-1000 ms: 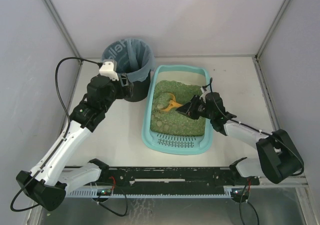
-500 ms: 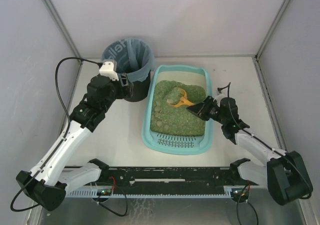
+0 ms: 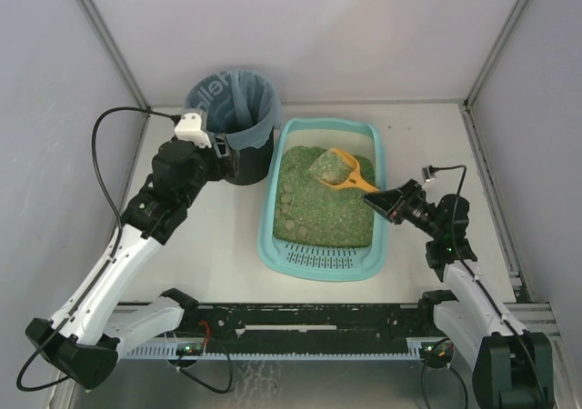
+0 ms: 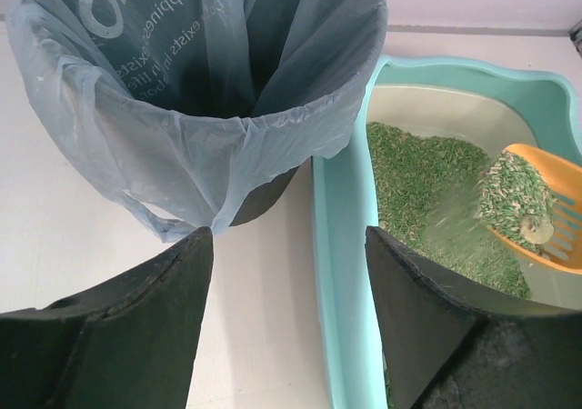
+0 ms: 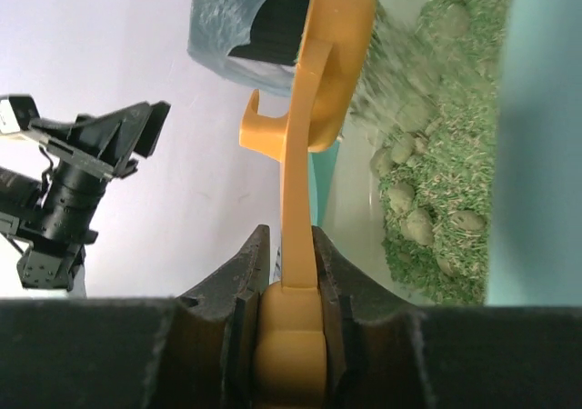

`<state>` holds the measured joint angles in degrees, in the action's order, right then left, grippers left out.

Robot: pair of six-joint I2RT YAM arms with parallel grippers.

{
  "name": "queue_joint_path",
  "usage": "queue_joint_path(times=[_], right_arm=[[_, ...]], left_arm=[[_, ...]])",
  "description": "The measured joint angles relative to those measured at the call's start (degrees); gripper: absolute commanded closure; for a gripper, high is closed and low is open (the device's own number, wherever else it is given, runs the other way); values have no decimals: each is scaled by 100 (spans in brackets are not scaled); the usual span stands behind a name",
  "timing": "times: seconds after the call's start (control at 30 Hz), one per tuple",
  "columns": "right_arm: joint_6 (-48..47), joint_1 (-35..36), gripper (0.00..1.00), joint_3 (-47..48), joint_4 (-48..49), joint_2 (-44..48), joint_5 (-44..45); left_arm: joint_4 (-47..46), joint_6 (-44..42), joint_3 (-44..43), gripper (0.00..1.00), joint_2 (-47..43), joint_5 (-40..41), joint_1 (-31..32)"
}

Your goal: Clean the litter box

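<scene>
The light-teal litter box (image 3: 270,211) lies at mid-table, filled with green litter and several clumps. My right gripper (image 3: 379,201) is shut on the handle of the orange scoop (image 3: 353,174), which is raised over the box's far right part. A litter-coated clump (image 3: 325,165) rests in the scoop, and grains are falling from it in the right wrist view. There the scoop (image 5: 332,45) stands edge-on, with my right gripper (image 5: 291,238) clamping its handle. My left gripper (image 4: 287,236) hangs open and empty at the bin's near left side.
The round black bin (image 3: 232,107), lined with a blue bag, stands just left of the box's far end. Grey walls enclose the table on three sides. Bare table lies to the right of the box. My left arm (image 5: 77,168) shows beyond the scoop.
My right arm drew back to the right and raised the scoop out of the litter with a clump in it. The left arm shifted only slightly.
</scene>
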<state>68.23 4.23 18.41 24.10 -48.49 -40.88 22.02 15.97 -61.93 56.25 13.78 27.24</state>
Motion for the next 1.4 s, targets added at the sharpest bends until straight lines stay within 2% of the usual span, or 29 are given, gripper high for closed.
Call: queue_joint_path(times=[0.13, 0.37, 0.8, 1.4], right_arm=[[243, -393, 100, -256, 33, 289, -221], [531, -516, 100, -328, 293, 74, -511], [501, -138, 100, -26, 433, -332, -754], [201, -162, 100, 168, -166, -216, -623]], left_arm=[[28, 13, 0, 27, -201, 103, 0], [42, -7, 2, 26, -428, 424, 0], [120, -13, 66, 26, -531, 649, 0], [131, -55, 66, 26, -525, 610, -92]])
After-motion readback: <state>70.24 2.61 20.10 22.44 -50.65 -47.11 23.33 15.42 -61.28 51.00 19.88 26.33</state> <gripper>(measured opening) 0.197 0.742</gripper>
